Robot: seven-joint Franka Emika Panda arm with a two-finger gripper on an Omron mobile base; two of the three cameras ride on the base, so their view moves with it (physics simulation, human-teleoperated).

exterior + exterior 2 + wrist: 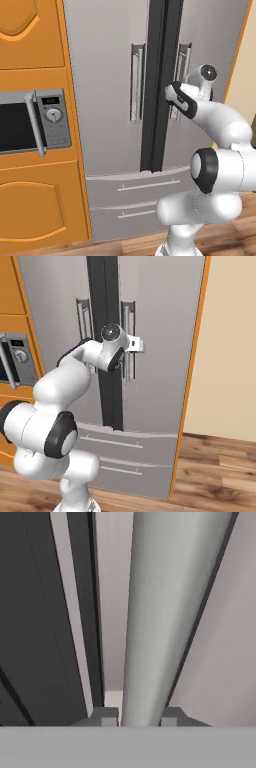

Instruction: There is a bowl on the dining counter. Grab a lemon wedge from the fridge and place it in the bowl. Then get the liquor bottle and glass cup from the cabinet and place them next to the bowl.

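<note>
Fridge (110,75): steel, two doors over two drawers, tallest item before you; a dark vertical seam (159,85) divides the doors, both of which look shut.

Orange cabinets (35,200): flank the fridge on its left; in the right base view an orange trim strip and a cream wall (230,346) lie to the right.

Arm (60,386): white, reaches up from the base to the right-hand door; nothing stands between it and the door.

Microwave (30,122): set into the cabinets, left of the fridge, well apart from the arm.

Right door handle (165,612): a long bar, upright, its long axis running floor to ceiling. The left door's handle (136,82) stands parallel across the seam.

Tool (139,717): you see its tips either side of the right handle in the hand view, close against the bar; whether they clamp it you cannot tell. The right base view shows the hand (131,345) at the handle's middle; the left base view hides that contact behind the wrist.
</note>
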